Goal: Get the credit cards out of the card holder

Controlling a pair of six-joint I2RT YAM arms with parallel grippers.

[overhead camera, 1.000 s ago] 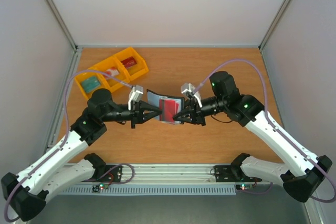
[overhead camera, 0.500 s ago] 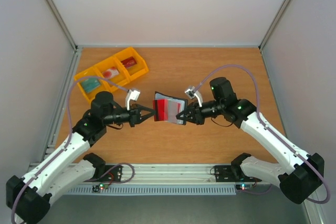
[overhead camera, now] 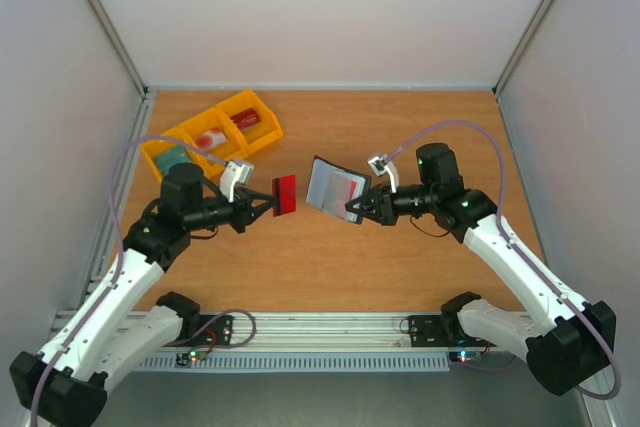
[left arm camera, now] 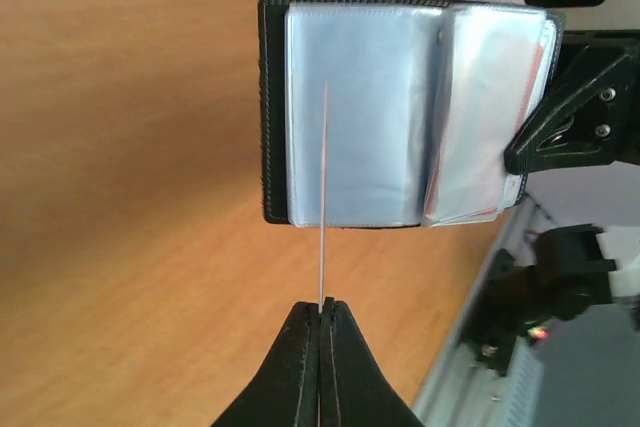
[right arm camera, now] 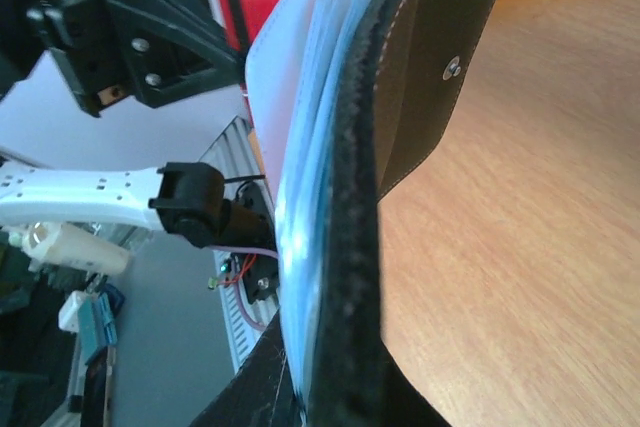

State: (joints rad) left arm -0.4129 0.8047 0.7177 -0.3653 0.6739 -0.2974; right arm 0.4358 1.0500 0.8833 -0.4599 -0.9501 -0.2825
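Card out: my left fingers (left arm camera: 320, 319) pinch one red card (overhead camera: 285, 194) by its edge, in the air over the desk (overhead camera: 420, 127) and just clear of the holder (overhead camera: 335, 187). My right fingers (overhead camera: 357, 210) are clamped on the holder's side away from the card, with its clear sleeves (left arm camera: 360, 117) fanned open towards it. Done well, this step needs a firm pinch and a straight carry to a set-down spot, with the holder held level and open, since red showing in the sleeves suggests more cards inside.

No writing legible on credit card (overhead camera: 285, 194); none on card holder (overhead camera: 333, 187).
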